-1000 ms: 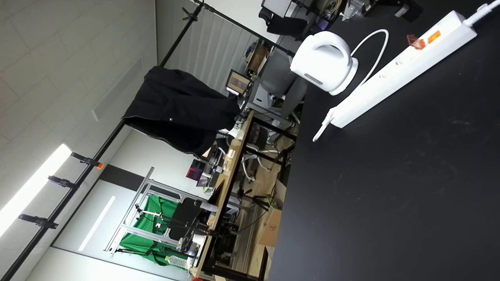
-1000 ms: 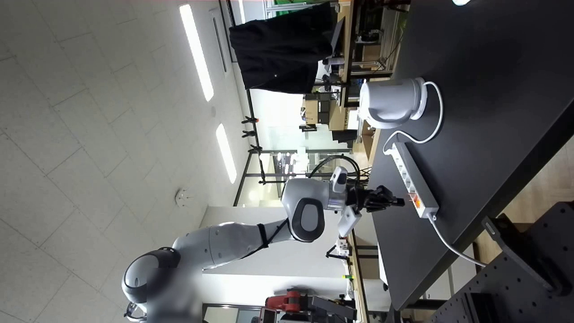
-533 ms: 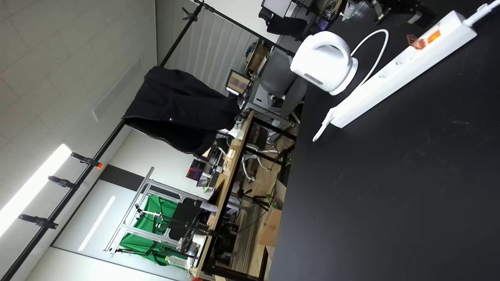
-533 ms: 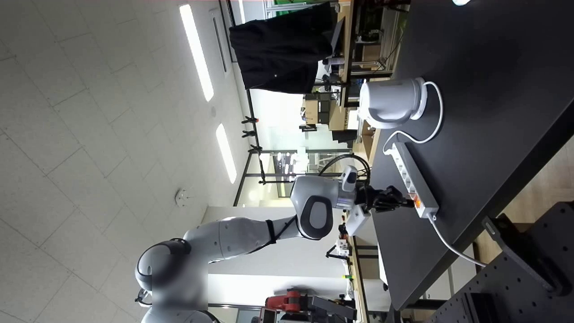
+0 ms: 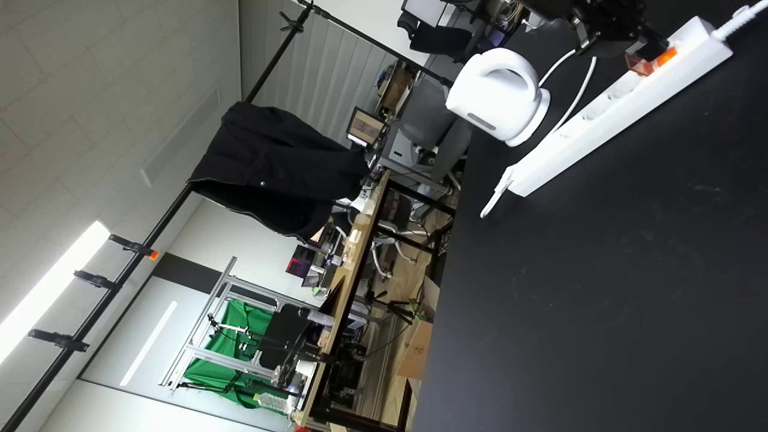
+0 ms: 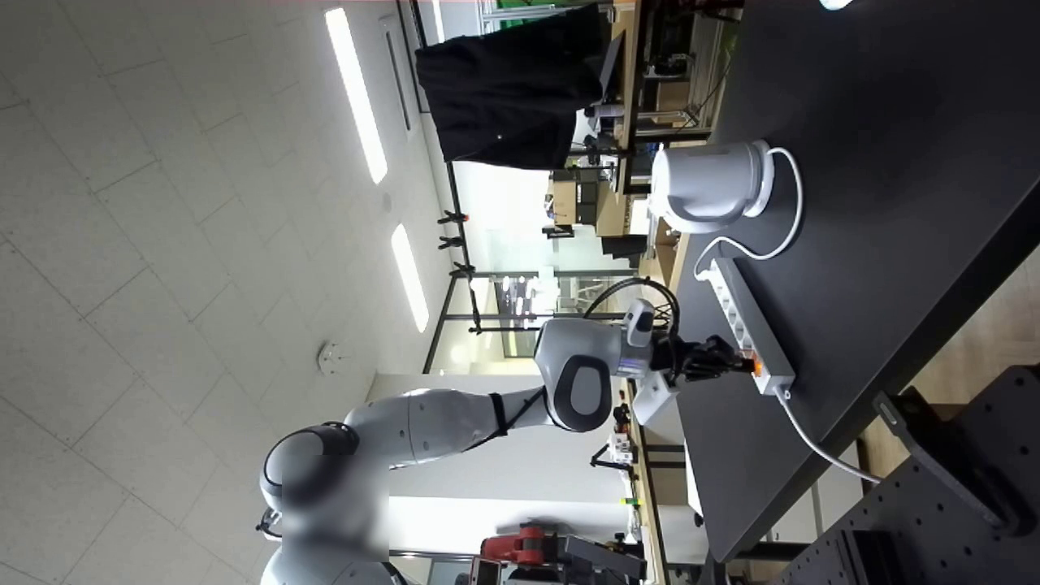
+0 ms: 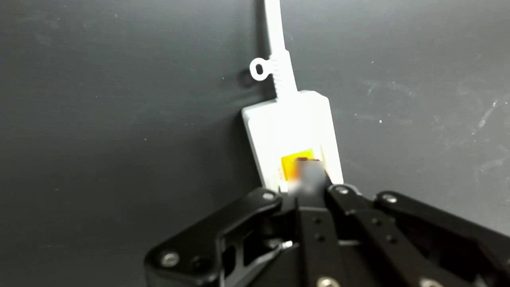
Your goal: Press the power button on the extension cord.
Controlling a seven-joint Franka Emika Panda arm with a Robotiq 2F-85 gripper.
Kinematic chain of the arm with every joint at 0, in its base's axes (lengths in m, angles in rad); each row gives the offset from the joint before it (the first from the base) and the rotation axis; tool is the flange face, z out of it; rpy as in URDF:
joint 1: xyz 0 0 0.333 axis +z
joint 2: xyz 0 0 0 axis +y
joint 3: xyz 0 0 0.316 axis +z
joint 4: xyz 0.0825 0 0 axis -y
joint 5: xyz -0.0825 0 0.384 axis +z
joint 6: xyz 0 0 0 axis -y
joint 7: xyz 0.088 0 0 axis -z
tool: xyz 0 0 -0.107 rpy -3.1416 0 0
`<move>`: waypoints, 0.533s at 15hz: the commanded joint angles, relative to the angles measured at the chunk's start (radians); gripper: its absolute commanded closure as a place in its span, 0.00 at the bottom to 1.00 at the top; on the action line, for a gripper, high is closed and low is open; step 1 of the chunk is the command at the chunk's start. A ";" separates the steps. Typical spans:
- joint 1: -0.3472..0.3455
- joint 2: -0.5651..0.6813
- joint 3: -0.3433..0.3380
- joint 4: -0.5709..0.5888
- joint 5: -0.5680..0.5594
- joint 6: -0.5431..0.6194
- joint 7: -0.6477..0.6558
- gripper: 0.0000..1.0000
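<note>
Wrist view: claw (image 7: 310, 173) closed, empty, partly hiding rectangular orange button (image 7: 290, 164) on plastic strip (image 7: 293, 125).

At lower center of the wrist view, a blurred patch covers the tips of the gripper (image 7: 310, 177) and part of the power button (image 7: 291, 164); contact cannot be confirmed. The extension cord (image 7: 291, 123) is hidden beyond that point. In an exterior view, the arm (image 6: 451, 424) is blurred at lower left and cut by the bottom edge.
</note>
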 commanded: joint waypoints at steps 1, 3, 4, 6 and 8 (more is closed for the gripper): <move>-0.035 0.024 0.036 0.023 0.045 0.020 -0.029 1.00; -0.044 0.032 0.047 0.026 0.057 0.024 -0.034 1.00; -0.048 0.037 0.050 0.028 0.063 0.026 -0.038 1.00; -0.052 0.049 0.051 0.033 0.063 0.029 -0.038 1.00; -0.052 0.056 0.050 0.032 0.060 0.037 -0.034 1.00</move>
